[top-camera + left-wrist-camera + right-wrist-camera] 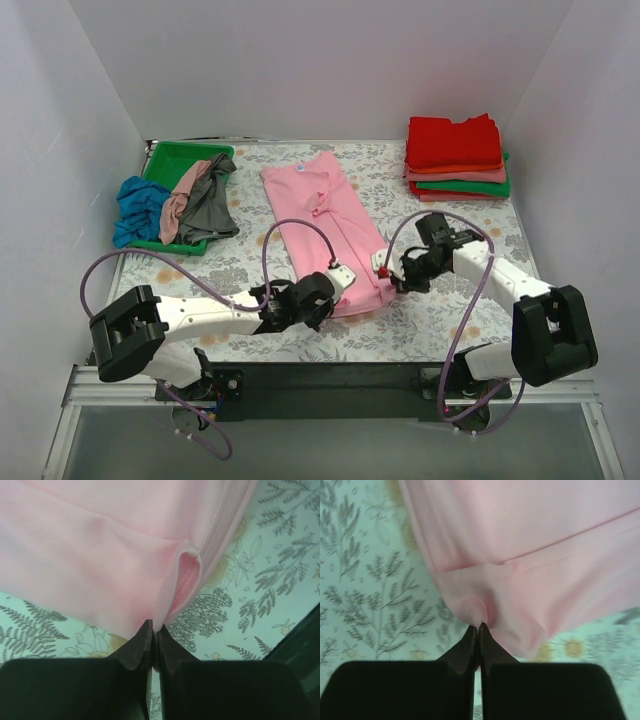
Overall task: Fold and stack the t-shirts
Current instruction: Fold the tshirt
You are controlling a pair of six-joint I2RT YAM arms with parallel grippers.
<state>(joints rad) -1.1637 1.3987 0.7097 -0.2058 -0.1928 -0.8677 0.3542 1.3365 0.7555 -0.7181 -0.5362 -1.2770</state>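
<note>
We pinch the pink t-shirt [325, 225] by its near hem, left gripper [152, 626] clamped on cloth, right gripper [479, 628] likewise

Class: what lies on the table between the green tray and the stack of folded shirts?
The pink shirt, laid out lengthwise, with bare table on either side; the top view shows it.

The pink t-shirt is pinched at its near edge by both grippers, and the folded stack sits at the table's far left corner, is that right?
Not quite: the folded stack sits at the far right corner, as the top external view shows. The pink t-shirt is indeed pinched at its near edge by the left gripper and the right gripper.
</note>
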